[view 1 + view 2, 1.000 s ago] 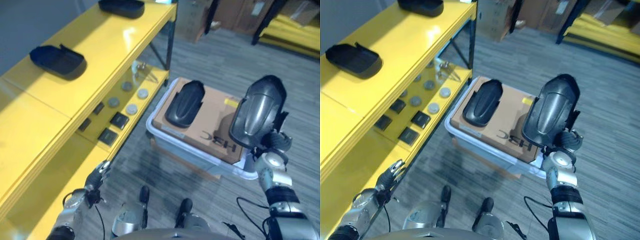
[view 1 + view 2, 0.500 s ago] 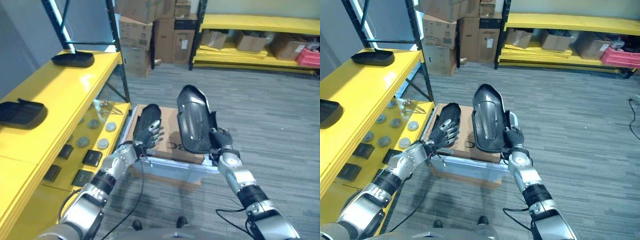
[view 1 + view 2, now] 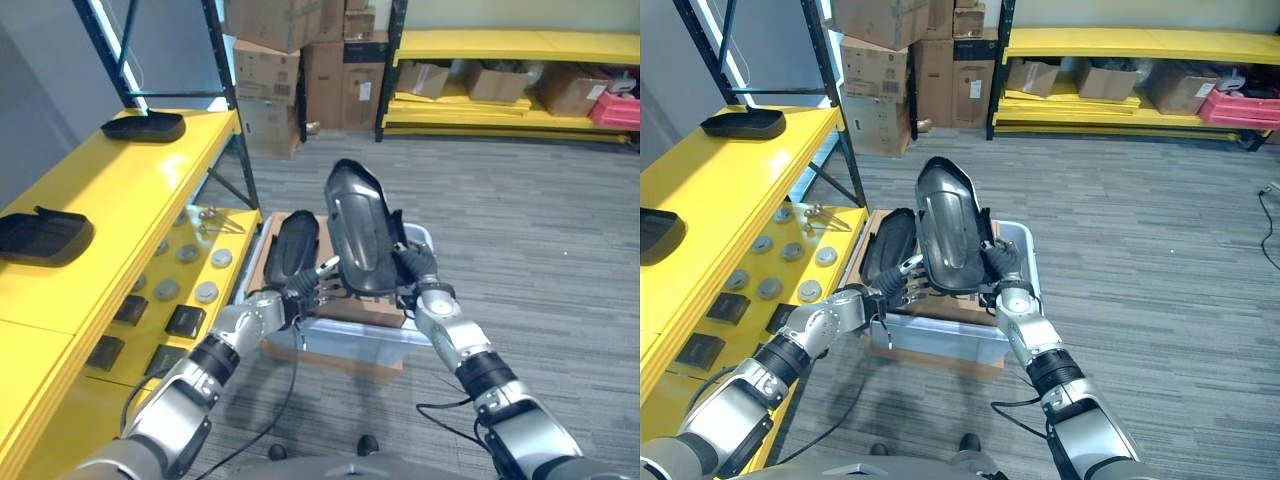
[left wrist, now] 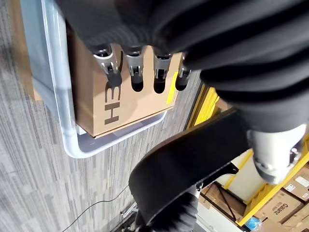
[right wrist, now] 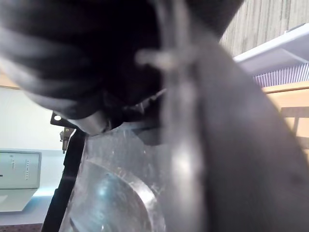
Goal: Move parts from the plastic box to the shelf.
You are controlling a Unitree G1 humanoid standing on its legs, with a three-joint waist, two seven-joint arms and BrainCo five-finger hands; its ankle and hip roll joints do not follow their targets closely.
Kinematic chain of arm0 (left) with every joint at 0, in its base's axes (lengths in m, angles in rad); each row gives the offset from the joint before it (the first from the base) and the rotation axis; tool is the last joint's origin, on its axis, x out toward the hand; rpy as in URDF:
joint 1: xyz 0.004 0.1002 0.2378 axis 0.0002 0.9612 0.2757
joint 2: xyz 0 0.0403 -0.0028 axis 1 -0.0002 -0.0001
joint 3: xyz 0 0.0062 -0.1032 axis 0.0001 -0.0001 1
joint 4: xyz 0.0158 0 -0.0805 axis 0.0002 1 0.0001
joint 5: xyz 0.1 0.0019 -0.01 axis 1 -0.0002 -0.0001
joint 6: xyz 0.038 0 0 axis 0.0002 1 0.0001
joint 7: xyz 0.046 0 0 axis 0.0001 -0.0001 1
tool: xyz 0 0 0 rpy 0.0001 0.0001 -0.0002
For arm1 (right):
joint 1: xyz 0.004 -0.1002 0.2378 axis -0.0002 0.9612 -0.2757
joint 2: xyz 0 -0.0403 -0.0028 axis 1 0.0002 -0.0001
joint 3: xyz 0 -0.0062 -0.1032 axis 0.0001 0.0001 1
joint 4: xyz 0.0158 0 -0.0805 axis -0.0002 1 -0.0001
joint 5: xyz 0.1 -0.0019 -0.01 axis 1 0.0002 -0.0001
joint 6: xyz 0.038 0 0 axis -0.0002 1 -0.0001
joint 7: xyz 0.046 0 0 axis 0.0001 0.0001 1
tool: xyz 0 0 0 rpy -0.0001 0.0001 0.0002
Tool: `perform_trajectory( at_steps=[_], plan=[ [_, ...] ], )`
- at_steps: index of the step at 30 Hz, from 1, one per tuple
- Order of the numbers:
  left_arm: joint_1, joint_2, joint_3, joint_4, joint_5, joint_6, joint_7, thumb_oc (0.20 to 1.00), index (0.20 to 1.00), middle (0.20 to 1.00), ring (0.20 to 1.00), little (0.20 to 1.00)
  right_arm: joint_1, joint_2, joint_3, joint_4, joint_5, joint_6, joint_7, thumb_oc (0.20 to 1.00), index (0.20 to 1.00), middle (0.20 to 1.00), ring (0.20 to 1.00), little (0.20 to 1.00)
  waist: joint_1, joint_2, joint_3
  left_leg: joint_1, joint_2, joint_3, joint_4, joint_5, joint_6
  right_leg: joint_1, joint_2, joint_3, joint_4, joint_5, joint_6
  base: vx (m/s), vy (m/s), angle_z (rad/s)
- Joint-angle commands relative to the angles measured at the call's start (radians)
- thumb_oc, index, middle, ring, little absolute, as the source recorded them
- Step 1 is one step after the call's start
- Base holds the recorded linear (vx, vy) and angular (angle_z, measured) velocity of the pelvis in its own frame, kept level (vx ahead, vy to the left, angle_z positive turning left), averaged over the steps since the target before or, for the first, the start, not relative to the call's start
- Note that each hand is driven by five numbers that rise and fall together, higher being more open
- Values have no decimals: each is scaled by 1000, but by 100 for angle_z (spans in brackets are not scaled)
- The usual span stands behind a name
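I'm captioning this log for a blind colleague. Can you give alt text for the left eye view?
The right robot hand holds a dark curved part upright above a plastic box on the floor. The left robot hand reaches toward the part's lower edge, fingers spread. A yellow shelf beside the box carries two similar parts.

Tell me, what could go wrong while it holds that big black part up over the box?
The black part is long and stands upright, gripped near its lower end by the right hand, so it might tip or slip. The left hand, fingers straight, reaches in just below it and could knock it. If it dropped, it would probably land on the second part or the cardboard in the plastic box.
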Motion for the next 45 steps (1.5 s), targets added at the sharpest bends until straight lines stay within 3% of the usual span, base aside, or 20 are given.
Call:
perform_trajectory(
  at_steps=[1,24,25,38,41,45],
  plan=[
    [-109,-51,-38,48,-53,-30,1,1000,1000,1000,1000,1000,-103,22,24,47,8,-51,17,200,200,200,200,200,25,-25,-54,-17,46,9,64,-67,-38,0,-79,-12,53,-60,111,30,-8,-1],
    [-105,-114,-119,4,-15,-39,26,1000,1000,1000,1000,1000,-111,134,141,70,-29,-26,78,200,200,200,200,200,32,-26,-58,-6,40,-8,57,-72,-32,10,-74,-15,55,-68,107,0,0,0],
    [-103,-110,-146,-9,66,-71,6,200,200,200,200,200,-105,144,158,65,-25,-20,75,200,200,200,200,200,32,-27,-57,-6,38,-9,54,-73,-31,9,-75,-15,55,-68,108,0,0,0],
    [-64,-82,-127,-58,91,-167,22,200,200,200,200,200,-11,142,160,78,-22,-79,112,200,200,200,200,200,26,-22,-56,-2,39,-3,45,-72,-29,10,-76,-17,51,-69,111,-1,0,0],
    [-55,-78,-115,-81,90,-250,27,200,200,200,200,200,14,138,155,72,-4,-92,126,200,200,200,200,200,23,-23,-54,-2,38,-3,43,-70,-29,9,-75,-17,51,-69,110,0,0,0],
    [-46,-66,-87,-111,98,-300,53,200,200,200,200,200,32,133,149,70,6,-99,135,200,200,200,200,200,24,-24,-53,2,39,-4,37,-66,-30,11,-74,-19,50,-68,107,0,0,0]
  ],
)
